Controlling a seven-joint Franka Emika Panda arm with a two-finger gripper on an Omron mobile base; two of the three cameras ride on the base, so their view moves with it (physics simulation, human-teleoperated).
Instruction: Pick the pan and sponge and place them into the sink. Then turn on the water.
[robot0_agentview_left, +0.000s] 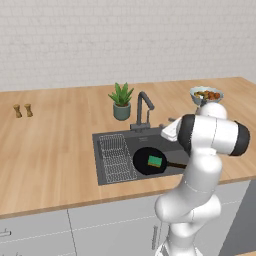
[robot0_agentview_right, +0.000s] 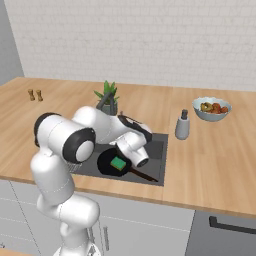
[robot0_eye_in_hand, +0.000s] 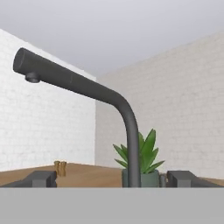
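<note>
The black pan (robot0_agentview_left: 145, 161) lies in the dark grey sink (robot0_agentview_left: 112, 176), its thin handle pointing right. On the pan rests the green and yellow sponge (robot0_agentview_left: 155, 161). From the right base view the pan (robot0_agentview_right: 107, 161) and sponge (robot0_agentview_right: 118, 163) sit just below my wrist. In the hand view my gripper (robot0_eye_in_hand: 113, 179) is open and faces the dark gooseneck faucet (robot0_eye_in_hand: 87, 87), whose stem stands between the two fingertips (robot0_eye_in_hand: 41, 178), further off. No water shows at the spout.
A potted plant (robot0_agentview_left: 121, 102) stands just behind the faucet (robot0_agentview_left: 142, 111). A fruit bowl (robot0_agentview_right: 212, 108) and a grey bottle (robot0_agentview_right: 182, 125) are on the counter right of the sink. Two small shakers (robot0_agentview_left: 22, 110) stand far left. A wire rack (robot0_agentview_left: 116, 157) fills the sink's left part.
</note>
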